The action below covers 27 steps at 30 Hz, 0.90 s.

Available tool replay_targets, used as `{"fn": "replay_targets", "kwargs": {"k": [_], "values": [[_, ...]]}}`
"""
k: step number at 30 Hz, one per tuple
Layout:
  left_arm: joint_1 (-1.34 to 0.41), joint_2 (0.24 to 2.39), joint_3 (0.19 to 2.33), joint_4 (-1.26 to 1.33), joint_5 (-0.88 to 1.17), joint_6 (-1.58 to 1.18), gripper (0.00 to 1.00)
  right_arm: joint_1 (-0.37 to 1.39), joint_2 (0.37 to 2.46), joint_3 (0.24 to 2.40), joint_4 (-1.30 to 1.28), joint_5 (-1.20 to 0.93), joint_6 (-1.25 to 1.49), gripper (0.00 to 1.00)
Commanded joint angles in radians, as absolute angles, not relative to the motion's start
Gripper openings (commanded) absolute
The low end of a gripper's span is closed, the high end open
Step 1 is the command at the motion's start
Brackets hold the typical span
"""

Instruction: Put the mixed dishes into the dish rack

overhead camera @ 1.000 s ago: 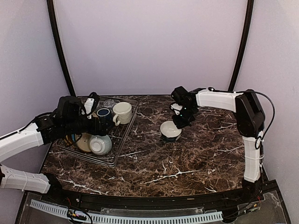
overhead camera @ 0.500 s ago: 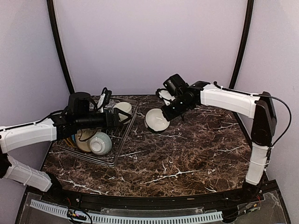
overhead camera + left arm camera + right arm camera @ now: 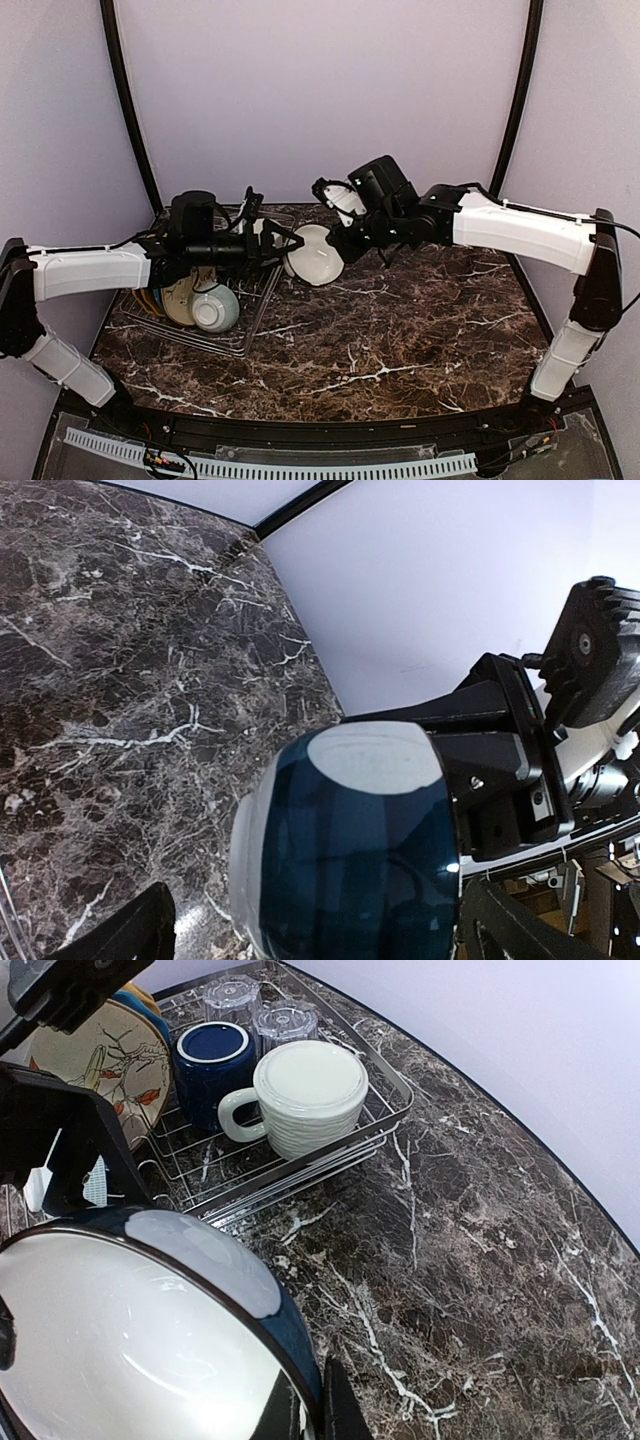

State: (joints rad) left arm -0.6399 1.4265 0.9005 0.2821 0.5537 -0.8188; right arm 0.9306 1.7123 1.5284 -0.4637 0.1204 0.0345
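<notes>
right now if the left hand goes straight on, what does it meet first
The blue-and-white bowl in the right hand, directly ahead of the open left hand; the gap looks small.

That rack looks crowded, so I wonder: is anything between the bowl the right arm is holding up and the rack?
Yes. The open left gripper sits between the bowl, clamped by the right gripper, and the dish rack, jaws spread toward it. Behind it, a cream mug and a navy mug fill the rack's corner.

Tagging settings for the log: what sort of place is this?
Likely a lab test booth, not a home kitchen: plain pale walls, a dark marble-patterned tabletop, and two white robot arms by a silver wire dish rack.
</notes>
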Motion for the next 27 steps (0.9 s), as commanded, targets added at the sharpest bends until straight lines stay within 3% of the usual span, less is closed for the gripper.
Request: {"fn": "replay_targets", "kwargs": {"k": [1,6,13,27], "values": [[-0.644,1.438,0.883,0.408,0.662,-0.9,0.99,0.936,1.635,1.485,-0.281,0.104,0.036,0.0],[-0.646,1.472,0.889,0.452,0.719,-0.932,0.97,0.937,1.625,1.468,-0.259,0.083,0.041,0.0],[-0.652,1.495,0.891,0.489,0.763,-0.955,0.84,0.938,1.622,1.455,-0.247,0.075,0.041,0.0],[-0.653,1.477,0.867,0.552,0.726,-0.925,0.44,0.939,1.641,1.444,-0.25,0.062,0.05,0.0]]}}
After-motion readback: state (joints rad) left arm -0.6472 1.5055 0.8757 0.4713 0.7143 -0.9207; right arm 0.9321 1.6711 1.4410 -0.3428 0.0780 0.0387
